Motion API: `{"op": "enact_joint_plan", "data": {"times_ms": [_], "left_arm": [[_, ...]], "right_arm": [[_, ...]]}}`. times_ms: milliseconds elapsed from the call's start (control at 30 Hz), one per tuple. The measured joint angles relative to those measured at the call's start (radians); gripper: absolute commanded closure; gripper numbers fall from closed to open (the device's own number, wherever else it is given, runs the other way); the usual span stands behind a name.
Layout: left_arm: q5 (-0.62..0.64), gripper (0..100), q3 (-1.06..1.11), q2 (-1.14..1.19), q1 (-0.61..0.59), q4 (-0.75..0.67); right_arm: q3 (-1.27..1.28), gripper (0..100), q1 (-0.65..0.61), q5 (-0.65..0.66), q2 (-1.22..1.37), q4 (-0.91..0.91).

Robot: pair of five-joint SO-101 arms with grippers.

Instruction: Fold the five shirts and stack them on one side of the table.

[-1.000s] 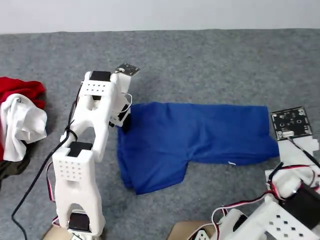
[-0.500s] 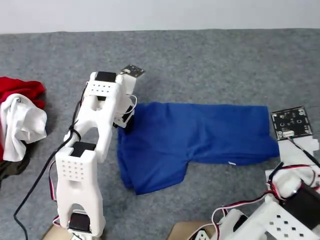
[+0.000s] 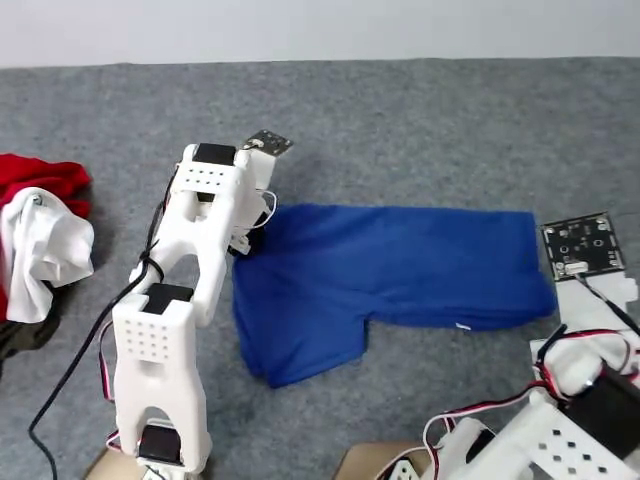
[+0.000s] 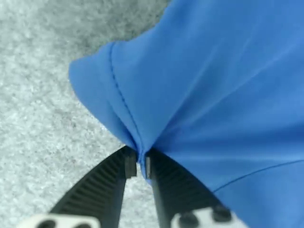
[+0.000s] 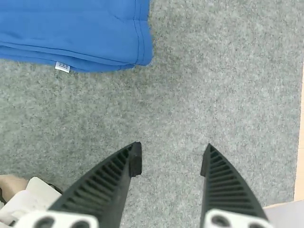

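Left hand [image 4: 138, 167] pinches an edge of the blue shirt [image 3: 400, 265], half-folded on the counter [image 3: 420, 120]; right hand [image 5: 171, 160] hangs open, empty. Heaped shirts [image 3: 40, 235] wait unfolded, seemingly nothing stacked yet.

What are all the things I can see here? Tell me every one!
blue shirt: one, blue, spread out in the middle of the table
red cloth: one, red, in a heap at the table's left edge in the high view
white cloth: one, white, bunched on the same heap, partly over the red cloth
dark cloth: one, dark, under that heap; too little shows to say more
table: one, grey and fuzzy, under everything
brown board: one, tan, at the near edge between the arms
left gripper: one, black fingers, shut on a fold at the blue shirt's edge
right gripper: one, black fingers, open over bare table, apart from the blue shirt's other end
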Motion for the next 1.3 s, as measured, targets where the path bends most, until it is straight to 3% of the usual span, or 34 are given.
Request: {"op": "enact_joint_plan", "data": {"times_ms": [533, 767, 933, 1300], "left_arm": [[0.000, 99, -0.147, 0.037, 0.000, 0.002], [0.000, 86, -0.157, 0.115, 0.000, -0.009], [0.000, 84, -0.157, 0.112, 0.000, -0.003], [-0.038, 85, -0.176, -0.040, 0.000, 0.120]], "right_arm": [[0.000, 78.7, 0.000, 0.000, 0.000, 0.000], [0.000, 78.6, 0.000, 0.000, 0.000, 0.000], [0.000, 78.6, 0.000, 0.000, 0.000, 0.000], [0.000, 78.6, 0.000, 0.000, 0.000, 0.000]]}}
